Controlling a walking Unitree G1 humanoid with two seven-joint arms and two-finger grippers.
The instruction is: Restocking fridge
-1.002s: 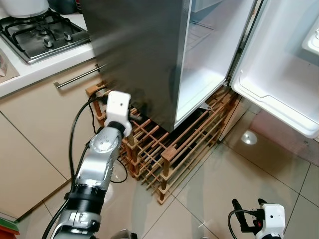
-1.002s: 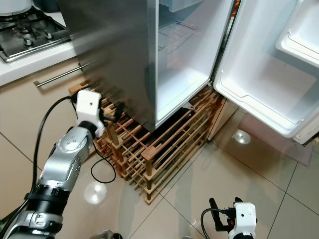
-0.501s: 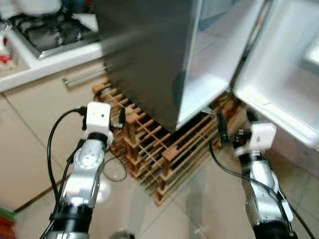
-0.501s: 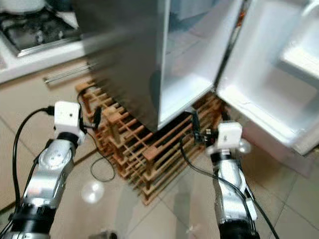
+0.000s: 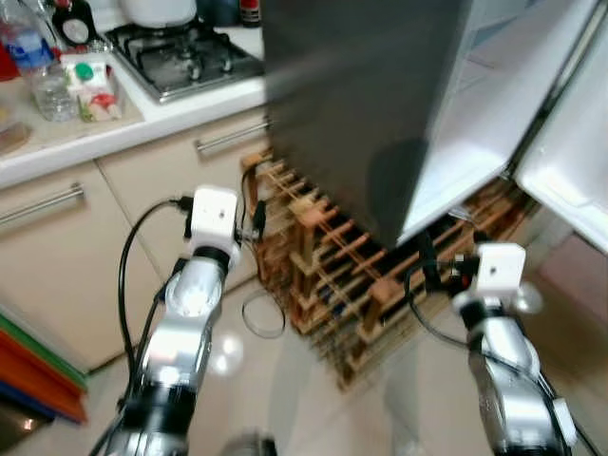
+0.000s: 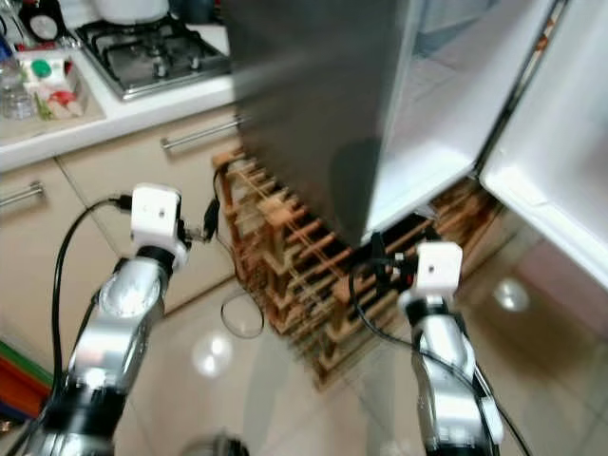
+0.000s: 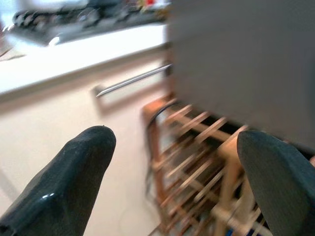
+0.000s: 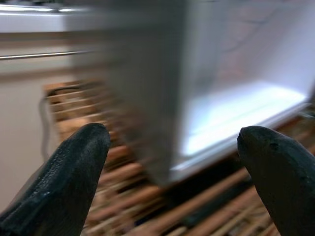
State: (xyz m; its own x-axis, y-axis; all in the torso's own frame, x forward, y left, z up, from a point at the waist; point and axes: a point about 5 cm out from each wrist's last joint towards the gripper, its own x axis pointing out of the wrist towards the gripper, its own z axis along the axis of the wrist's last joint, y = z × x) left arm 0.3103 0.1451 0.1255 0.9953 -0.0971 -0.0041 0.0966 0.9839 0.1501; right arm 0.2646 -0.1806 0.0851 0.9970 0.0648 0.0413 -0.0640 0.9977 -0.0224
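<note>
Both grippers, left and right, fingers released and empty. The milk carton, upper left on the worktop, looks light, crushable; grasp mid-body.

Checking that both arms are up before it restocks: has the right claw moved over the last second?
Yes. The right claw has risen from low over the floor tiles to the wooden rack under the open fridge.

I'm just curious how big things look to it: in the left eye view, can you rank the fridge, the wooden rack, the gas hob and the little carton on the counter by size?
Largest to smallest as they appear:
1. fridge
2. wooden rack
3. gas hob
4. carton
The hob lies farther from the camera, so it may really be bigger than it looks.
</note>
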